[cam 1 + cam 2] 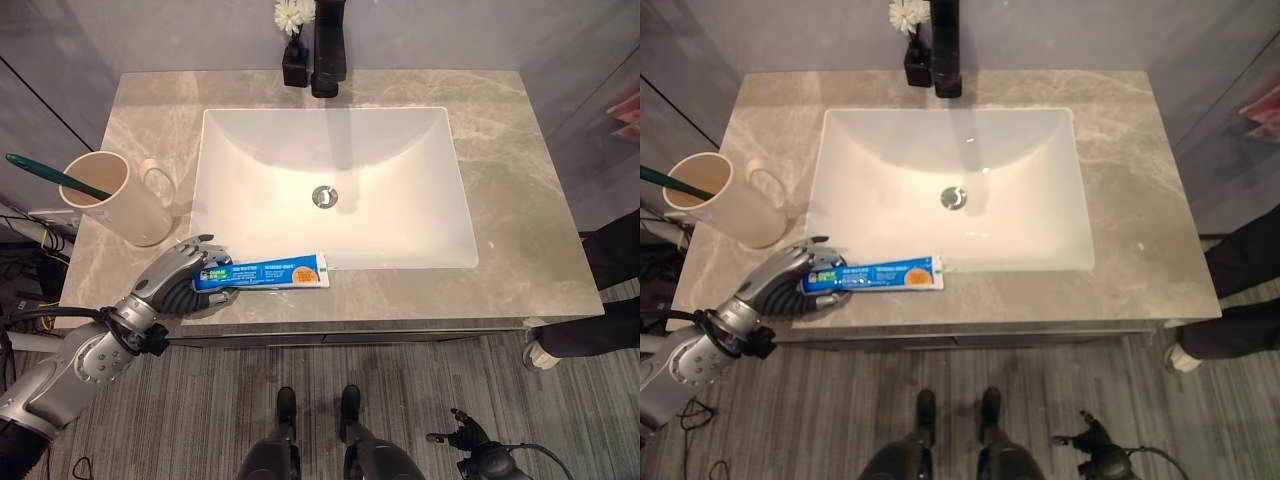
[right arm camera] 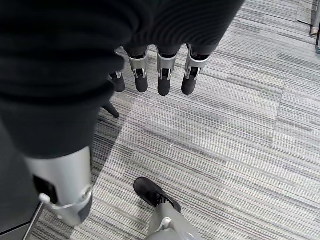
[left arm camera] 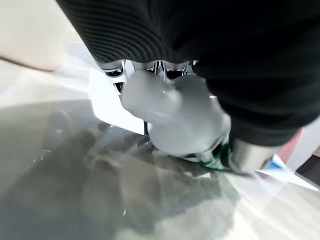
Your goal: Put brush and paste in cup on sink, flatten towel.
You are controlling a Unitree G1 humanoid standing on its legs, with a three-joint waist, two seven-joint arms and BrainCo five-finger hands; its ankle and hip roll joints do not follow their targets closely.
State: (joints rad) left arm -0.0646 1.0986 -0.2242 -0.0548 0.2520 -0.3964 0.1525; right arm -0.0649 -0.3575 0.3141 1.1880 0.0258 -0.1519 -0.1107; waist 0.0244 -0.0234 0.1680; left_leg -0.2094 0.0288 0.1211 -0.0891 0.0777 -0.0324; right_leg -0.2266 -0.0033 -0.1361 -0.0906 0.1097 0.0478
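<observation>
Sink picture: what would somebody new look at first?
Probably the bright blue paste, lying flat on the counter's front edge just in front of the white sink, with the left hand's fingers curled over its end. Next, the cream cup at the counter's left, with the green brush already sticking out of it.

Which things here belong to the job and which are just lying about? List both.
Job: toothpaste, flat on the counter by the sink's front edge, left hand on its end; toothbrush, already in the cup; right hand idle, over the floor.

Lying about: faucet; flower vase.
</observation>
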